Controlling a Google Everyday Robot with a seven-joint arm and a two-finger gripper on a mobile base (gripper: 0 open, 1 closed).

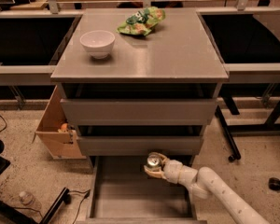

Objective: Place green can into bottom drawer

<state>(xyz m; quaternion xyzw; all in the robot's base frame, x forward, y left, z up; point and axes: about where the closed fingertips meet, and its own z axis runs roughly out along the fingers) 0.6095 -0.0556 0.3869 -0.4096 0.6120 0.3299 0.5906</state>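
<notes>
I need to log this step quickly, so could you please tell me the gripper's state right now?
Gripper: jaws closed on the green can, holding it over the back of the open bottom drawer.

No lettering is legible anywhere; the snack bag [141, 21] on the bench [172, 55] carries print, perhaps a brand, too faint to read. The gripper [155, 165], jaws clasping the green can [153, 159], hangs over the bottom drawer [94, 190].

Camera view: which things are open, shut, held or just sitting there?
bottom drawer: pulled open.
middle drawer: shut.
top drawer: shut.
green can: upright, gripped above the open drawer's back part.
gripper: shut on the green can, over the bottom drawer.
white bowl: upright on the cabinet top.
snack bag: lying on the cabinet top.
</notes>
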